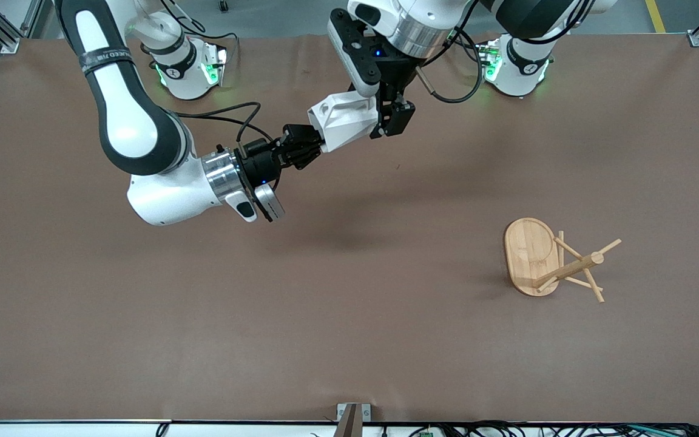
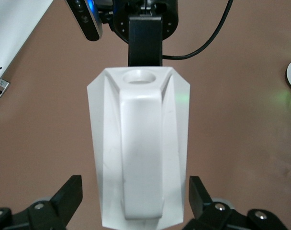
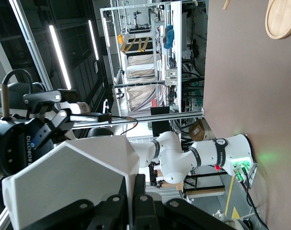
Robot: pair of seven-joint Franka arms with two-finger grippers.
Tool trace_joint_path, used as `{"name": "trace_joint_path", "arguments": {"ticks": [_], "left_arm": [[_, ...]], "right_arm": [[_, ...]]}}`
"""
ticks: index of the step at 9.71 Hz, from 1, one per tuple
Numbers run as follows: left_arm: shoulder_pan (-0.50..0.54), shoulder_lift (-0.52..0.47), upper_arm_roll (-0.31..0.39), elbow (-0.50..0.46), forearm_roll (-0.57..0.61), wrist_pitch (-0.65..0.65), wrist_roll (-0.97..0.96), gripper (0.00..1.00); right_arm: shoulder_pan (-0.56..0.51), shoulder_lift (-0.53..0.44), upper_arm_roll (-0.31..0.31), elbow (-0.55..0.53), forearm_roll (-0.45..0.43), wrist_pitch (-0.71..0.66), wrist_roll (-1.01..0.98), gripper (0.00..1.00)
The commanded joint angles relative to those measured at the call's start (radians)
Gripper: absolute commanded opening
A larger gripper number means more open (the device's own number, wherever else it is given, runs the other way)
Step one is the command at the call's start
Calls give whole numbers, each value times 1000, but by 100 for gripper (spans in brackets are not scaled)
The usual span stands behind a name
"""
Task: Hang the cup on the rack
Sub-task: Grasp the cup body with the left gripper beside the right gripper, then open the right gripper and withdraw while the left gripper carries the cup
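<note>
The white faceted cup [image 1: 343, 118] is held in the air over the table's middle, toward the robots' bases. My right gripper [image 1: 316, 144] is shut on the cup's wall at one end, and its fingers [image 3: 138, 182] pinch the edge of the cup [image 3: 73, 177]. My left gripper [image 1: 386, 121] is open at the cup's other end. In the left wrist view its fingers [image 2: 69, 196] stand apart on either side of the cup [image 2: 140, 143], whose blocky handle faces the camera. The bamboo rack [image 1: 531, 255] stands upright on its base toward the left arm's end of the table.
The rack's post points up, and its base also shows in the right wrist view [image 3: 282, 19]. Both arm bases [image 1: 189, 67] stand along the table's edge. A metal bracket [image 1: 352, 416] sits at the edge nearest the front camera.
</note>
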Motion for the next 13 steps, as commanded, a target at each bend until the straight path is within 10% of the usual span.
{"name": "trace_joint_path", "arguments": {"ticks": [1, 3, 5, 6, 7, 9, 13], "left_arm": [[-4, 27, -4, -19, 24, 5, 8, 77], [-4, 24, -4, -19, 24, -3, 2, 44], [-3, 18, -4, -19, 24, -4, -1, 33], [2, 17, -4, -19, 24, -9, -1, 28], [3, 16, -4, -19, 24, -15, -1, 27], [14, 16, -2, -19, 24, -18, -22, 27], [13, 21, -1, -39, 123, -49, -429, 27]], "right_arm": [[9, -28, -7, -24, 27, 1, 21, 1], [9, -29, -7, -23, 27, 1, 21, 1], [11, -29, -7, -21, 27, 4, 21, 2], [9, -29, -7, -18, 26, -1, 43, 23], [9, -29, -10, 0, 23, 1, 115, 96], [-6, -31, -19, 41, -28, 10, 160, 100], [-174, -46, -60, 85, -413, 34, 160, 100]]}}
